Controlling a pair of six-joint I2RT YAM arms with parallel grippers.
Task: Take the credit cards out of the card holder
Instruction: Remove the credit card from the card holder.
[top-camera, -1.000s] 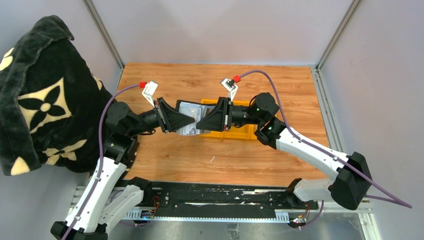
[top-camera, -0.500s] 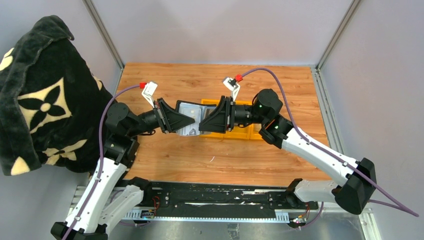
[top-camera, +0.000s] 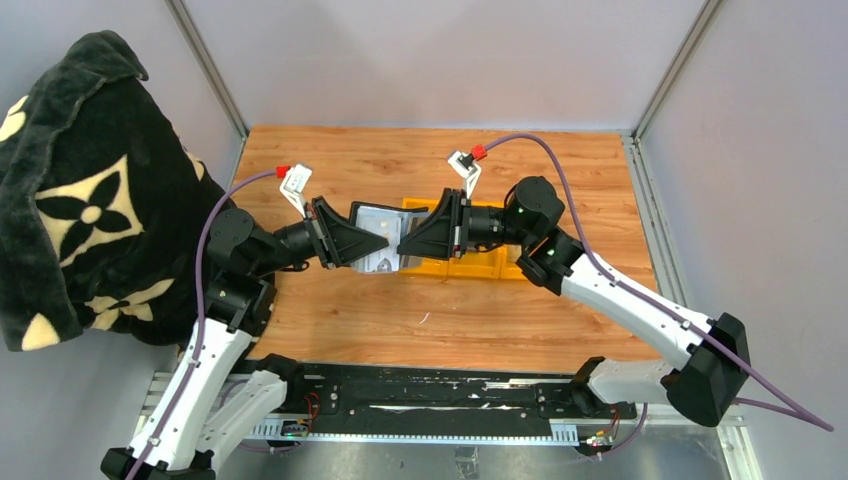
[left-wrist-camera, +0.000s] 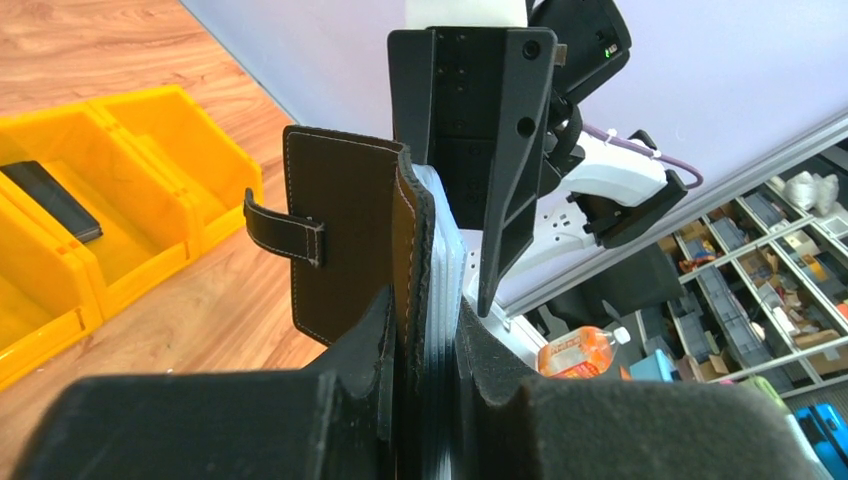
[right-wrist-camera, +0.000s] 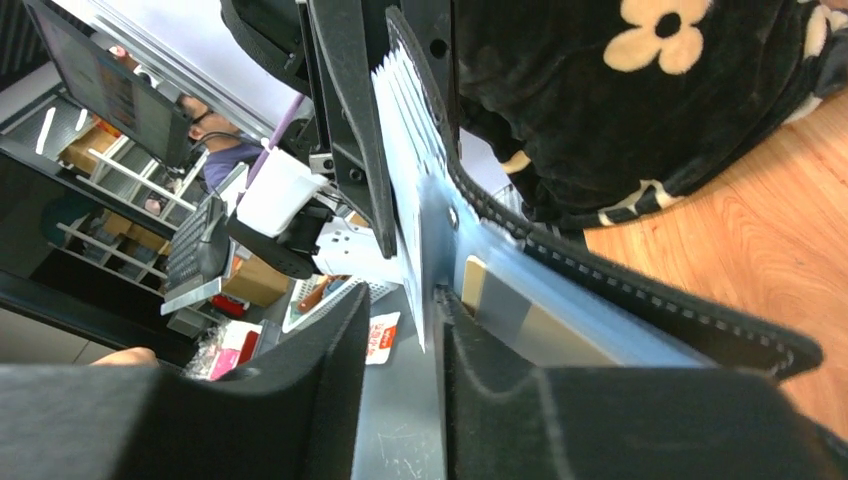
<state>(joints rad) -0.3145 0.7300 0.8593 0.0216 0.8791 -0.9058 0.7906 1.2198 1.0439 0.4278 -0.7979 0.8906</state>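
Left gripper (left-wrist-camera: 425, 340) is clamped on the holder (left-wrist-camera: 345, 240), which hangs in mid-air at centre frame in the top view. Right gripper (right-wrist-camera: 400, 310) sits slightly open, astride the free edge of the cards (right-wrist-camera: 525, 320). They look thin, stiff and slick, so pinch flat on that exposed edge.

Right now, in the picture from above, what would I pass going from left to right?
First the flowery black blanket → left gripper → right gripper → right arm's black elbow. The card holder overlaps both grippers, so I leave it out.
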